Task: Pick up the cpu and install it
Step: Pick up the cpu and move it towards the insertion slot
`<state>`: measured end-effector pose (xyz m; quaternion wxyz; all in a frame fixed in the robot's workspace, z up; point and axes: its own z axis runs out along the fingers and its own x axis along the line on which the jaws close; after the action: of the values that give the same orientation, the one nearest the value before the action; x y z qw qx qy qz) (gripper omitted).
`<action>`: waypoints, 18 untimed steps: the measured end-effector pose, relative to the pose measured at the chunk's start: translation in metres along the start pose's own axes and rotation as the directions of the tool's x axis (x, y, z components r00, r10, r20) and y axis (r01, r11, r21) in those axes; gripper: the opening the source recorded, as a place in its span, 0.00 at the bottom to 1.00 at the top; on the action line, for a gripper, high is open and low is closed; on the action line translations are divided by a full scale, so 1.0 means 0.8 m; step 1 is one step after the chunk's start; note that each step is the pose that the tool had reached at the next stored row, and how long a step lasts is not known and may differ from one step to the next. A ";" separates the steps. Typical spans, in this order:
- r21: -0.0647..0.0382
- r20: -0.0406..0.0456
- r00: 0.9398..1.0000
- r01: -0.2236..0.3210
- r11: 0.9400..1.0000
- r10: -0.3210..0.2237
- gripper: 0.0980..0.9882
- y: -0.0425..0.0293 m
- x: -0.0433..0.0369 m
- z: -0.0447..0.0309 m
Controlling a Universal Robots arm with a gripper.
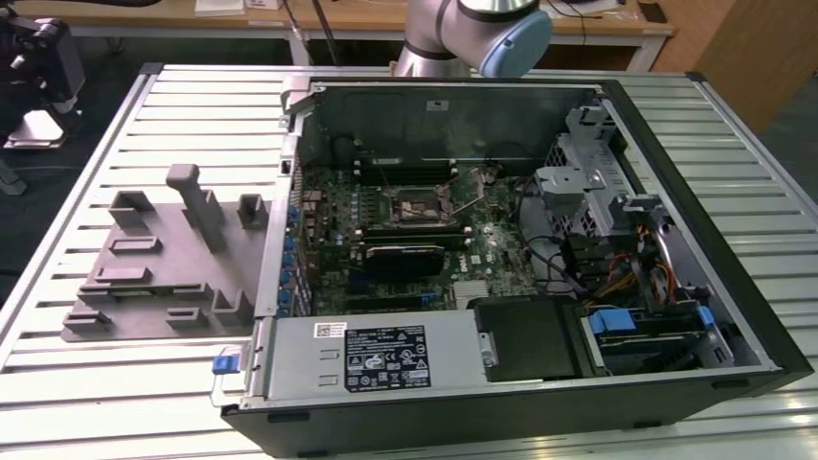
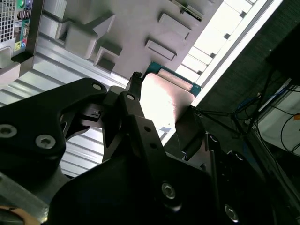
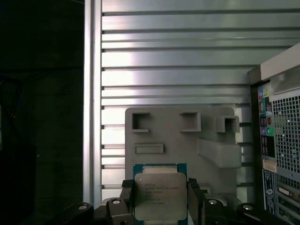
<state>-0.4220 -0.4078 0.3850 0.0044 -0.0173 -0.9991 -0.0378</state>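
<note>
Matt, seemingly metal cpu [image 3: 160,196] top

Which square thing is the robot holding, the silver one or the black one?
The silver cpu, green-rimmed, clamped between the jaws. The black-framed socket sits apart from it, inside the case.

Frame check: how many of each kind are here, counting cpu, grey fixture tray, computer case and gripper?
cpu: 1, held between the fingers
grey fixture tray: 1
open computer case: 1
gripper: 1
Total: 4
</note>
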 end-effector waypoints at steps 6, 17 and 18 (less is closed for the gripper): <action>0.000 0.000 1.000 0.000 1.000 0.000 0.50 0.0011 -0.010 0.0000; 0.000 0.000 1.000 0.000 1.000 0.000 0.50 0.0033 -0.031 0.0000; 0.000 0.000 1.000 0.000 1.000 0.000 0.50 0.0035 -0.032 0.0000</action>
<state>-0.3960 -0.4058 0.3850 0.0043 -0.0173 -0.9991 -0.0378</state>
